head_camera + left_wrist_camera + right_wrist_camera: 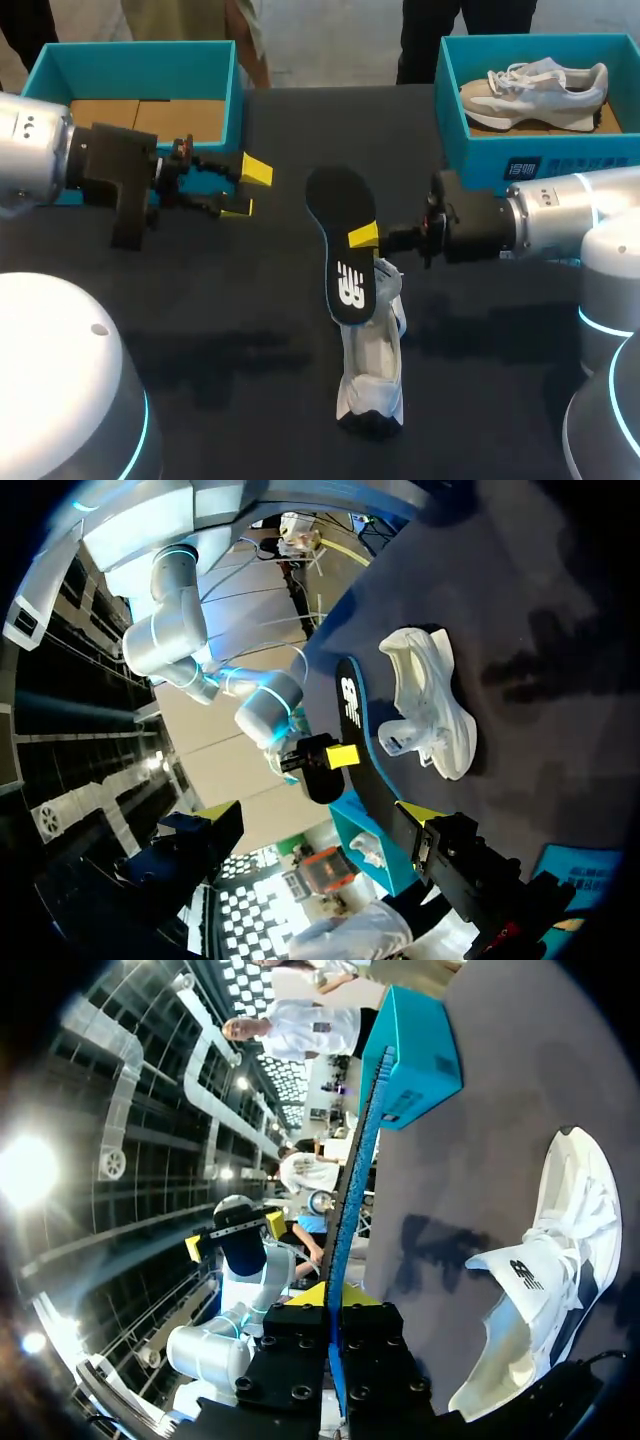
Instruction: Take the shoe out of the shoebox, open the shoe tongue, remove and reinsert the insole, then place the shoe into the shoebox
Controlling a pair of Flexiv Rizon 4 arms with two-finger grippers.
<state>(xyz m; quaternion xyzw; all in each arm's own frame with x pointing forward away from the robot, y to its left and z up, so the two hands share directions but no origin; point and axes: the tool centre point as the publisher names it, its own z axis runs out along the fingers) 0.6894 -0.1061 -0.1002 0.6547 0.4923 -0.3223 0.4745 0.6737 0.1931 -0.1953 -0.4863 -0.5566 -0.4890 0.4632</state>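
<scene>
Insole is gripped by the right gripper, near the white shoe. Left gripper hangs open near the left shoebox

A robotics lab is indicated: left arm and right arm are stationed over a dark surface, with left shoebox and right shoebox set behind.

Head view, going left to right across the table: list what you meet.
left shoebox → left gripper → insole → right shoebox, with a second shoe inside. The white shoe and the right gripper overlap the insole, so they are left out.
</scene>
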